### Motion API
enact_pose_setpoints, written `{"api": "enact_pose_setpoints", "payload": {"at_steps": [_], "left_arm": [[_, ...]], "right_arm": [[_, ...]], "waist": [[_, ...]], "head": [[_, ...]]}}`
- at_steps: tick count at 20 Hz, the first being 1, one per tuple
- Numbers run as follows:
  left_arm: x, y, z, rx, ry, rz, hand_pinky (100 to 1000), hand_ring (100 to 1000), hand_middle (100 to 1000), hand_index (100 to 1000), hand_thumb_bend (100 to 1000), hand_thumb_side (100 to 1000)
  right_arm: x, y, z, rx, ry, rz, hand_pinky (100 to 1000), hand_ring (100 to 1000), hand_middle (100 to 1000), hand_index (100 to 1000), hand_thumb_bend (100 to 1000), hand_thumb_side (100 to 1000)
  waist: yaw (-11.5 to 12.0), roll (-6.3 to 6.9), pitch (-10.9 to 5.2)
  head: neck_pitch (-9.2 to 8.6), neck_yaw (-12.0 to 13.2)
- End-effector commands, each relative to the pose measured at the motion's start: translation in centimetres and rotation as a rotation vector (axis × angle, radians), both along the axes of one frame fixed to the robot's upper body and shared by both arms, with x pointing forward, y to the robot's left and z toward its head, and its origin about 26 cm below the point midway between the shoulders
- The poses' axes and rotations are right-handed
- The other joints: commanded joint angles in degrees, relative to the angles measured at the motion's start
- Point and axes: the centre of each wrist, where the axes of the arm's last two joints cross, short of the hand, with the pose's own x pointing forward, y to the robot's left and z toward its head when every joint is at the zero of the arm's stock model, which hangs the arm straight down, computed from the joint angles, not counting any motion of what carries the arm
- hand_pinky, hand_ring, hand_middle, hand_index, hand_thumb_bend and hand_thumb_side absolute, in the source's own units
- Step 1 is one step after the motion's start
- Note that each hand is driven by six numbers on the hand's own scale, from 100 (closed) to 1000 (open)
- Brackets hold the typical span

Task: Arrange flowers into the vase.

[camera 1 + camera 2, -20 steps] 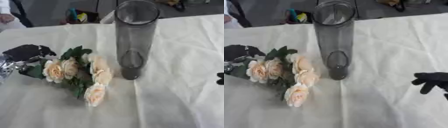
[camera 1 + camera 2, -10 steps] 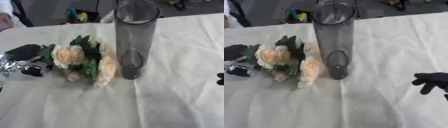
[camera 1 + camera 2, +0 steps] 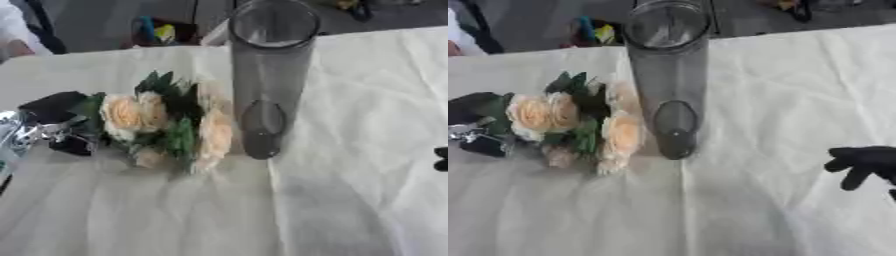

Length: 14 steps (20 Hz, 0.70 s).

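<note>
A bunch of cream roses (image 3: 162,125) with dark green leaves lies on the cloth just left of the vase, its blooms turned toward me. My left hand (image 3: 57,125) is shut on the bunch's stems at the left edge. The tall clear grey glass vase (image 3: 267,75) stands upright mid-table with nothing in it. My right hand (image 3: 866,162) rests at the right edge, fingers curled, holding nothing, well away from the vase.
A creased white cloth (image 3: 350,200) covers the table. Beyond its far edge lie dark floor and some coloured items (image 3: 157,32). A person's white sleeve (image 3: 13,25) shows at the top left corner.
My left hand has turned the bunch on the cloth; the blooms have moved rightward and now lie beside the vase. The right hand has stayed put.
</note>
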Motion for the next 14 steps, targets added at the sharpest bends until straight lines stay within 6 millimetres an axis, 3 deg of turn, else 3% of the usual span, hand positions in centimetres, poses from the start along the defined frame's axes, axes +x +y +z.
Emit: {"api": "enact_pose_setpoints", "payload": {"at_steps": [1,4,14], "left_arm": [[0.0,0.2,1.2,0.026,-0.037,0.01,131,172,314,472,100,374],[0.0,0.2,1.0,0.027,-0.05,0.02,100,100,270,444,100,406],[0.7,-0.1,-0.5,-0.008,-0.116,0.021,100,100,129,292,100,426]], "right_arm": [[-0.2,0.2,0.7,-0.008,-0.03,0.011,845,703,517,825,100,1000],[-0.2,0.2,0.7,-0.007,-0.03,0.013,846,703,516,826,100,1000],[-0.2,0.2,0.8,0.005,-0.031,0.011,847,702,514,826,100,1000]], "waist": [[-0.03,0.67,-0.08],[-0.06,0.62,0.03],[-0.31,0.43,0.39]], "head": [[-0.84,0.13],[-0.92,0.14],[-1.09,0.38]]}}
